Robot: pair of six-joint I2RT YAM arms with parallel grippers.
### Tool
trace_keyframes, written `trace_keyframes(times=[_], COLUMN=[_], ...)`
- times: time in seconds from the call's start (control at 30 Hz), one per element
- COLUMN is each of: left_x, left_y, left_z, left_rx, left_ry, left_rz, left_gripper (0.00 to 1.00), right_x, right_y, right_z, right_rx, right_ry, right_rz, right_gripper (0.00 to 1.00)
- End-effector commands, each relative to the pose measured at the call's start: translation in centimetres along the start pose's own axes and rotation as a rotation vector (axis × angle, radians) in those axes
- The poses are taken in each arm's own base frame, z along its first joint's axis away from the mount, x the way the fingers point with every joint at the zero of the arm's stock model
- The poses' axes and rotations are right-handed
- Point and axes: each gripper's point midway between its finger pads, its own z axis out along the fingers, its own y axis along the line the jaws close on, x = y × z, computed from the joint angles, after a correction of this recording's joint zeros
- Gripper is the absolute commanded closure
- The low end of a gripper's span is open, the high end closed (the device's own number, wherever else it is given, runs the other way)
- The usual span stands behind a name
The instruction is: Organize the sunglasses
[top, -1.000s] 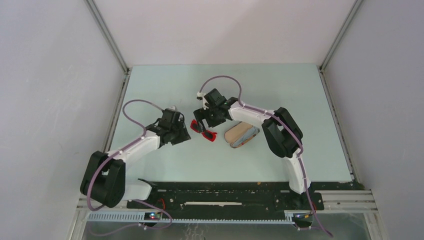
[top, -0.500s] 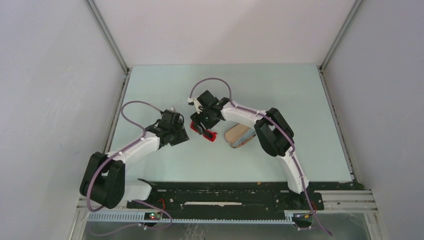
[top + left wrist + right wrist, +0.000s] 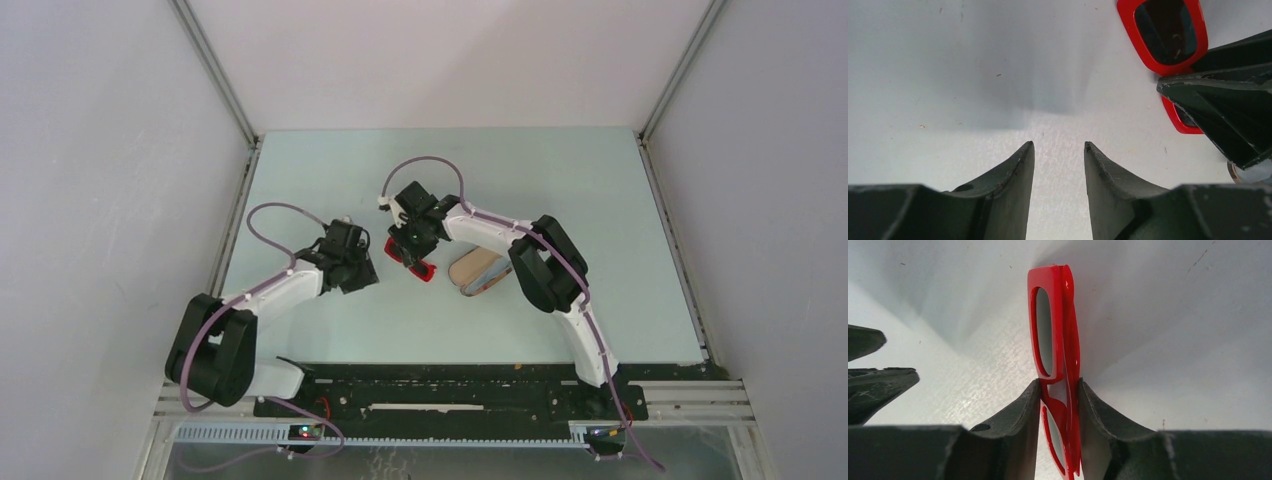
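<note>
Right wrist view: sunglasses point(image 3: 1060, 340) stand edgewise, bridge clamped between right jaws.

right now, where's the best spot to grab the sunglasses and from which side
The bridge, between the lenses. The sunglasses are folded flat, so come edge-on, one finger on the front, one on the folded arms. The right end effector is shut there.

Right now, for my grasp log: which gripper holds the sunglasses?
The right gripper, pinching the sunglasses at the bridge; the left gripper hangs empty beside them.
</note>
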Motion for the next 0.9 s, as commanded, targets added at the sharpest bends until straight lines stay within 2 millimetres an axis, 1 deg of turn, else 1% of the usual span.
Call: trace_keyframes(times=[0.0,0.13,0.23,0.27,0.3,0.33,0.37,0.4,0.47,0.57,0.6,0.63,0.67,0.7,0.77,0.8,0.87], left_x=[-2.3,-3.5,-4.3,-4.7,-5.3,-5.8,-6.2,-6.6,-7.1,-7.7,-7.2,-7.2,-7.0,-6.8,-6.2,-5.7,-4.5], left_y=[-2.1,-3.0,-4.1,-4.4,-5.2,-6.3,-7.5,-8.6,-10.5,-13.0,-13.5,-14.2,-14.8,-15.5,-16.8,-17.8,-18.9], left_z=[-0.5,-0.9,-1.2,-1.1,-0.9,-0.7,-0.3,0.0,1.0,2.5,3.7,4.2,4.7,5.1,5.6,5.6,5.6], left_rx=[0.066,0.094,0.126,0.129,0.146,0.184,0.211,0.227,0.245,0.256,0.238,0.232,0.230,0.229,0.239,0.257,0.271], left_ry=[-0.032,-0.046,-0.043,-0.046,-0.050,-0.050,-0.047,-0.041,-0.016,0.032,0.072,0.094,0.114,0.132,0.155,0.163,0.182], left_rz=[-0.008,-0.010,-0.003,-0.010,-0.024,-0.031,-0.035,-0.034,-0.011,0.040,0.062,0.087,0.107,0.121,0.145,0.168,0.207], left_gripper=[0.54,0.53,0.53,0.52,0.52,0.52,0.52,0.52,0.52,0.52,0.52,0.52,0.52,0.52,0.52,0.51,0.51], right_x=[-2.8,-3.8,-4.1,-4.4,-4.5,-4.3,-4.3,-3.9,-2.7,0.3,1.6,2.8,4.7,5.9,8.1,8.8,10.4], right_y=[0.2,-1.0,-1.5,-1.3,-1.4,-1.7,-2.1,-2.8,-4.3,-6.5,-7.0,-7.6,-8.1,-8.4,-8.6,-8.6,-9.0], right_z=[-4.2,-7.0,-9.1,-10.6,-11.9,-13.0,-14.4,-15.6,-17.8,-20.2,-20.6,-21.0,-20.9,-21.2,-21.5,-22.1,-22.5], right_rx=[-0.028,-0.040,-0.068,-0.094,-0.115,-0.129,-0.138,-0.136,-0.106,-0.031,-0.004,0.022,0.047,0.056,0.073,0.083,0.117], right_ry=[-0.111,-0.175,-0.211,-0.237,-0.267,-0.290,-0.327,-0.349,-0.382,-0.399,-0.393,-0.392,-0.374,-0.377,-0.382,-0.400,-0.413], right_rz=[0.103,0.193,0.253,0.262,0.276,0.302,0.325,0.371,0.433,0.520,0.551,0.585,0.632,0.670,0.736,0.753,0.809], right_gripper=[0.64,0.65,0.68,0.68,0.68,0.68,0.68,0.69,0.70,0.69,0.69,0.69,0.69,0.69,0.66,0.66,0.65])
